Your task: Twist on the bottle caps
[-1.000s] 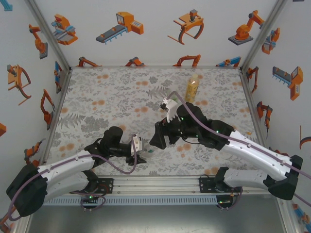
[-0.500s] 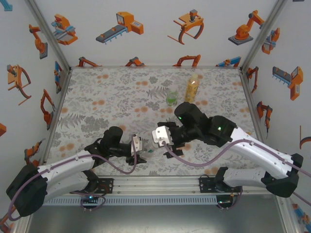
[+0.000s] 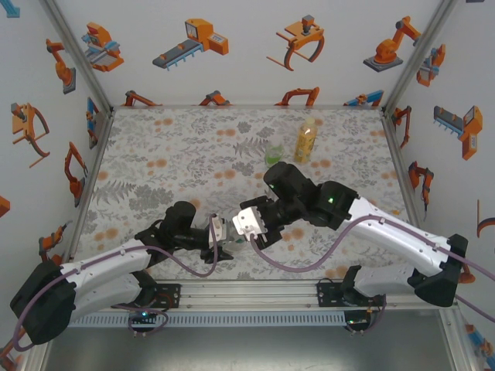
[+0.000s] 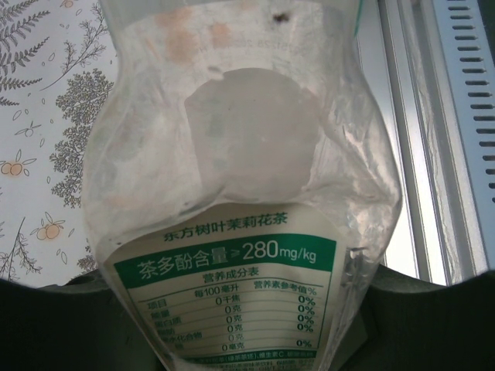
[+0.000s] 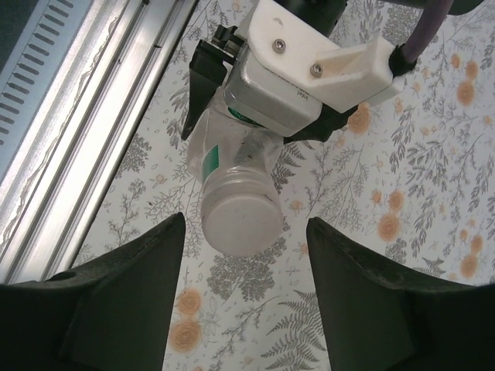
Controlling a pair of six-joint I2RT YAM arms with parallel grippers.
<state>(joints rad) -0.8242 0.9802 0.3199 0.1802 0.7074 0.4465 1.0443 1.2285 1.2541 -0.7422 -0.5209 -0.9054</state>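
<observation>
Flower-and-fern patterned surface (image 3: 170, 154), walled on three sides, with an aluminium rail (image 3: 247, 292) along its near edge. The left arm (image 3: 100, 274) and the right arm (image 3: 387, 232) both reach inward and meet just above the near middle of the surface, close to the rail.

Left claw (image 3: 224, 243): closed on the clear bottle (image 4: 232, 193), gripping it around the body. The bottle is held roughly level, its neck end pointing away from the left claw and towards the right one. In the left wrist view the thin wall of the bottle looks creased and dented above its label (image 4: 232, 286), a white sleeve with a green band and printed characters.

Right claw (image 5: 244, 222): wide, the two dark fingers (image 5: 128, 297) standing apart on either side of the bottle's neck end. In the right wrist view a gap shows between each finger and the bottle, with no contact.

Amber bottle (image 3: 307, 141): upright at the far right of the surface, well apart from both claws. Green bottle (image 3: 273, 154): just left of the amber one, its lower part hidden behind the right arm.

Cap (image 5: 241, 220): round and whitish, seated on the neck of the clear bottle and facing the right wrist camera. Whether it is fully tightened cannot be told.
</observation>
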